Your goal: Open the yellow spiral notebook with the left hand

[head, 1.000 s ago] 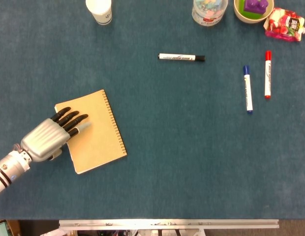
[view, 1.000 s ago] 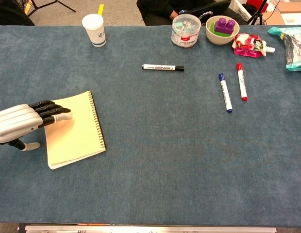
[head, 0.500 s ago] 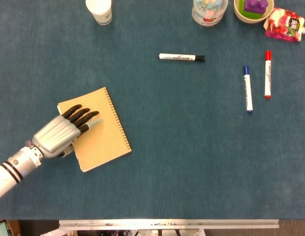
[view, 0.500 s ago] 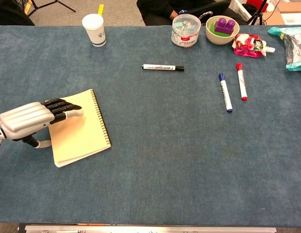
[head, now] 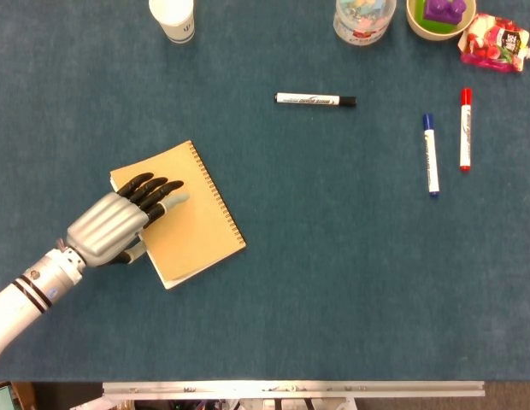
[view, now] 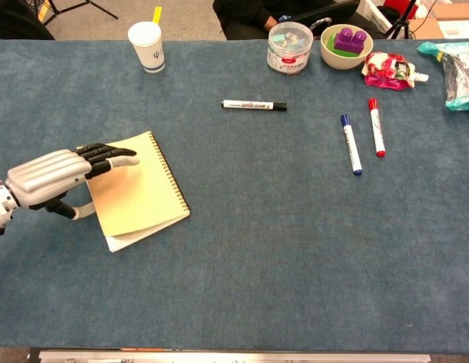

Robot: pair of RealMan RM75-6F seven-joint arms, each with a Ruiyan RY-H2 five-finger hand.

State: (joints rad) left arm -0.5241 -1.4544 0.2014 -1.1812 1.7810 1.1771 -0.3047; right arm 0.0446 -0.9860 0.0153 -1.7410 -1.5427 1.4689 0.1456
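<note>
On the left part of the blue-carpeted bench (head: pixel 333 282), the yellow spiral-bound notebook (head: pixel 197 226) lies flat and tilted, its wire spine along the right-hand edge. Cover is starting to lift at its lower left corner: the head view shows mostly the plain tan face, and no inner pages are laid out.

Left hand (head: pixel 120 224), silver-backed with dark fingers (head: pixel 154 190), rests palm-down over the notebook's left portion. Fingers extended, close together, lying on the cover near its upper left corner. Thumb sits low at the left edge of the notebook in the chest view (view: pixel 77 208); whether it has caught under the cover I cannot tell. At the lower left corner the chest view shows a thin shadowed gap in the page stack (view: pixel 132 236), the cover starting to part from the pages.

Right hand is not visible in either view.

Progress, as judged: contact is made, opening proper not yet done. Still to do: get a firm purchase on the free left edge, lift the cover further and swing it over the spine to the right.

Black-capped white marker (head: pixel 315 100) lies well apart, clear of the cover's likely swing.
</note>
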